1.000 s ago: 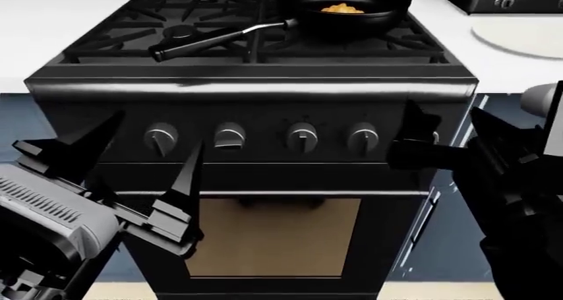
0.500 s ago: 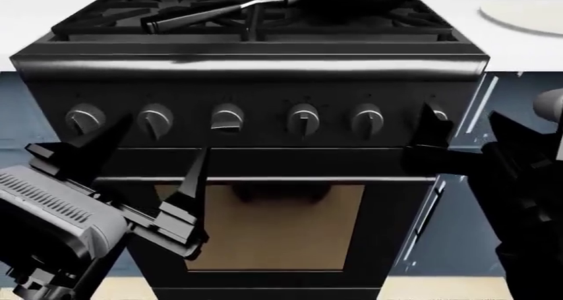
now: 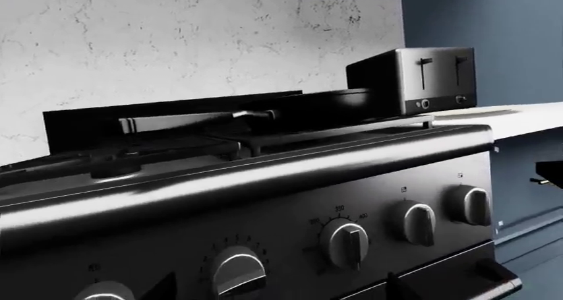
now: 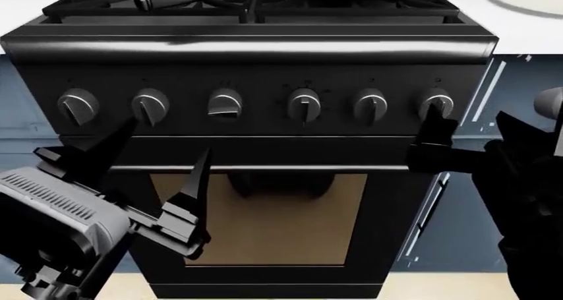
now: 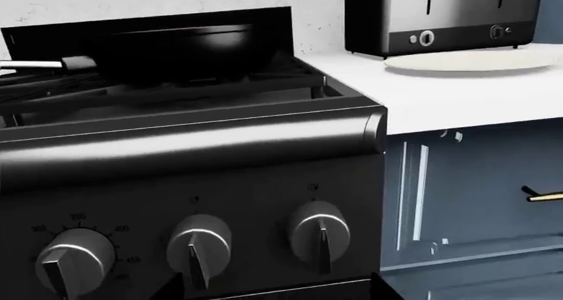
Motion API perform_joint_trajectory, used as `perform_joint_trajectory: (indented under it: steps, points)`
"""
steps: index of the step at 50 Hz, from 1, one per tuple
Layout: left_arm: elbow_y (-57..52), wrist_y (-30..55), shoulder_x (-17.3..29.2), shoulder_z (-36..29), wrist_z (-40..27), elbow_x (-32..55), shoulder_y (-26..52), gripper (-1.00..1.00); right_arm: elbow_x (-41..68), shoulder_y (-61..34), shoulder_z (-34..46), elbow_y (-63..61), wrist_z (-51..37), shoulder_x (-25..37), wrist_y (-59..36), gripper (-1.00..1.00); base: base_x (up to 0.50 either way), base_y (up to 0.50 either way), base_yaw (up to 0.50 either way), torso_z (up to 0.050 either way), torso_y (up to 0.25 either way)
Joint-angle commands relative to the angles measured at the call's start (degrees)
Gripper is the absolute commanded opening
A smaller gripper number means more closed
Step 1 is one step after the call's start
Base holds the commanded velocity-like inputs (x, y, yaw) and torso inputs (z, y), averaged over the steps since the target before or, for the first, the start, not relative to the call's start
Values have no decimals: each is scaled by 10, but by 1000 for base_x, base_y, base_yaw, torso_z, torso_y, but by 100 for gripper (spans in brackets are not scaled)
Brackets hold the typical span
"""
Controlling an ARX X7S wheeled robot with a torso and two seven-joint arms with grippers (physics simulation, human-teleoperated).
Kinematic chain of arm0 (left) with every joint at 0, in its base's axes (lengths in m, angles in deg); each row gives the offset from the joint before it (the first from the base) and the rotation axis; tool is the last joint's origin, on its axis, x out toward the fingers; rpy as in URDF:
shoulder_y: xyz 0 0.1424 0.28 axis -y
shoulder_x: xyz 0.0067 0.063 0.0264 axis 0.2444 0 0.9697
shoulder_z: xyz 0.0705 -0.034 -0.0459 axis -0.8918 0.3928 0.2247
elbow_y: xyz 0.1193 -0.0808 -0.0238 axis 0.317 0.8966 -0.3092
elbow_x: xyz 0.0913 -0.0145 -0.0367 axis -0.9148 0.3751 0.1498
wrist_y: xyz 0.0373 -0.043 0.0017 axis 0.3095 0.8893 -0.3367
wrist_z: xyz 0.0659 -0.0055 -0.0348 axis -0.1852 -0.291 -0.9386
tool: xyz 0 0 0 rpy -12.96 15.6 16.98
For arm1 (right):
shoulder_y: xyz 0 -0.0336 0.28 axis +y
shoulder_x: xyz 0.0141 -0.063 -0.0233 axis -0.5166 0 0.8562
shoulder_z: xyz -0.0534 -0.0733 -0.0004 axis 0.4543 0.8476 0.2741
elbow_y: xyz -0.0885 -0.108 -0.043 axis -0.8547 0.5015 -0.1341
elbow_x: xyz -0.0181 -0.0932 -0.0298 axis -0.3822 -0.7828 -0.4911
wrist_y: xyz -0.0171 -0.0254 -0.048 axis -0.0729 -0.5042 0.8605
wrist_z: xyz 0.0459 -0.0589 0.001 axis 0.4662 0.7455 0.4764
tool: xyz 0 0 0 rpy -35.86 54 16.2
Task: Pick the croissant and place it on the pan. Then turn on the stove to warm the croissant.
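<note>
Progress: the small golden croissant is showing in no view, so its placing cannot be told. Large black gas stove [image 4: 264, 148] is waiting unlit. Left pincer [image 4: 145, 175] is standing apart, empty, below the left knobs; right pincer [image 4: 440, 148] is nearing the rightmost silver knob [image 4: 436, 105], state untellable. Right wrist view is showing the round black deep pan [image 5: 180, 49] on the grates, white plate [image 5: 471, 61] and steel toaster [image 5: 440, 16] on the tabletop [image 5: 457, 102].

My left gripper [image 4: 149, 158] carries two long, tapering matte-black fingers [image 4: 192, 181] with stepped, angular bases. Behind them sits my pale grey wrist housing [image 4: 53, 214], boxy with rounded corners and a row of fine ribbed slots. My right gripper [image 4: 440, 142] is all black, blocky and faceted, with a grey rounded joint [image 4: 550, 102] behind it.
</note>
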Motion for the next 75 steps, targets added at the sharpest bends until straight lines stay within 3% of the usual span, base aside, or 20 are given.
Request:
perform_joint_trajectory:
  steps: [1, 25, 75]
  points:
    - [12, -11, -6, -3, 8, -3, -6, 100, -15, 0, 7, 6, 17, 2, -8, 100, 0, 0, 0, 0, 0]
    - [12, -17, 1, 3, 4, 10, -13, 100, -51, -10, 32, 29, 44, 8, -38, 100, 0, 0, 0, 0, 0]
    - [15, -19, 7, -9, -5, -2, -14, 100, -176, -44, 91, 167, 151, -55, -39, 100, 0, 0, 0, 0, 0]
